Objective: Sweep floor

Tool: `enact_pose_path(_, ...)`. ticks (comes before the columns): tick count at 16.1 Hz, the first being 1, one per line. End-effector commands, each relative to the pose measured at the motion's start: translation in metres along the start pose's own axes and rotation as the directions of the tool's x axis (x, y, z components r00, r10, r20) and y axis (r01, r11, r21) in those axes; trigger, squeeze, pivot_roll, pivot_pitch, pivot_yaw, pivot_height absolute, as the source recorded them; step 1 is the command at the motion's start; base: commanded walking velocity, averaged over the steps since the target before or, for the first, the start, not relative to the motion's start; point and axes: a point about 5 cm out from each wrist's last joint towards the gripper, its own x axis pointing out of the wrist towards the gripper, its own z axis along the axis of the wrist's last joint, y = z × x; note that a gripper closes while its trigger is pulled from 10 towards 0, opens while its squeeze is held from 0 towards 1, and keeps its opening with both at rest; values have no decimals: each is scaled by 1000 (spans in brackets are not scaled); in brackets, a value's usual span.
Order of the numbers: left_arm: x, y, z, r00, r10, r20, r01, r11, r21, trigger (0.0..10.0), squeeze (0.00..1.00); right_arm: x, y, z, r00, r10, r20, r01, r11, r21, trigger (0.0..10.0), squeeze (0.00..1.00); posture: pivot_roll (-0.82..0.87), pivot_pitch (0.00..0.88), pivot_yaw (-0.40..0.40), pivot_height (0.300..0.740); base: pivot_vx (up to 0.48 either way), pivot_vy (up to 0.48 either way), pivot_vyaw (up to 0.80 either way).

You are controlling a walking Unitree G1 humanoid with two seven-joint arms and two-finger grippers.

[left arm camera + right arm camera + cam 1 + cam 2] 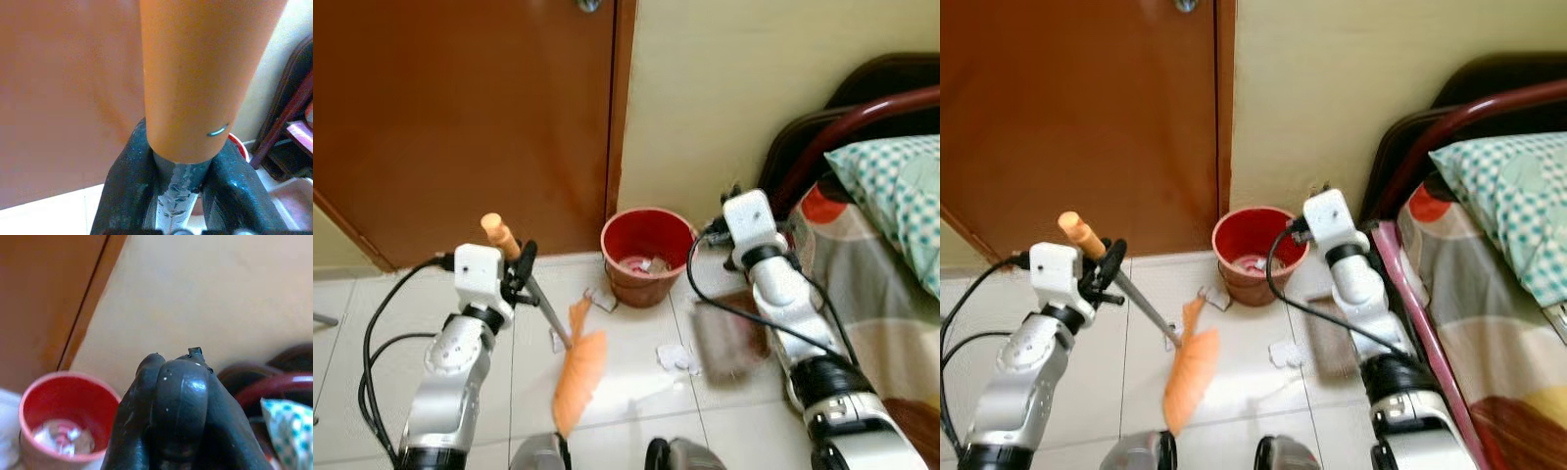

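Mid-sweep, the left hand (pixel 519 266) clamped on the broom (pixel 576 367), right hand (pixel 171 396) closed on the dustpan's handle; next, push paper scraps (pixel 674 356) into the dustpan.

The left gripper (pixel 178 171) clamps the broom (pixel 578 367) just below its orange grip, hiding that stretch of shaft. Below the right gripper (pixel 176 396), the brown dustpan (pixel 732 338) is blurred. Past that gripper's fingertips, the bucket (pixel 63 421) is cut by the frame edge, its contents soft. The door (pixel 460 117) runs off the top.
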Motion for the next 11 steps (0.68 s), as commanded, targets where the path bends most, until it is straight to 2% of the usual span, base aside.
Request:
enact_pose_path(1,-2,-7,-8,999,-20,-44,20,1000,-6,10000,0,-1,6,-4,1000,14,-21,-14,1000,9,10000,0,153,134,-90,740,0,0,0)
enact_pose_path(4,-2,-11,-8,999,-27,-44,26,1000,-9,10000,0,0,21,-4,998,51,-24,-48,994,99,10000,0,156,137,-94,740,0,0,0)
enact_pose_path(5,-1,-15,-8,998,-40,-46,40,999,-8,10000,0,2,28,2,998,67,8,-68,985,160,10000,0,155,139,-97,740,0,0,0)
enact_pose_path(8,4,-27,-3,996,-84,-26,85,996,10,10000,0,7,30,14,997,68,46,-77,975,207,10000,0,80,144,-106,740,0,0,0)
enact_pose_path(10,5,-33,-2,993,-116,-29,115,993,-12,10000,0,8,30,17,996,69,54,-79,973,216,10000,0,57,155,-102,740,0,0,0)
enact_pose_path(11,2,-42,-4,983,-178,-50,177,984,-19,10000,0,6,31,17,996,68,54,-79,969,236,10000,0,46,165,-95,740,0,0,0)
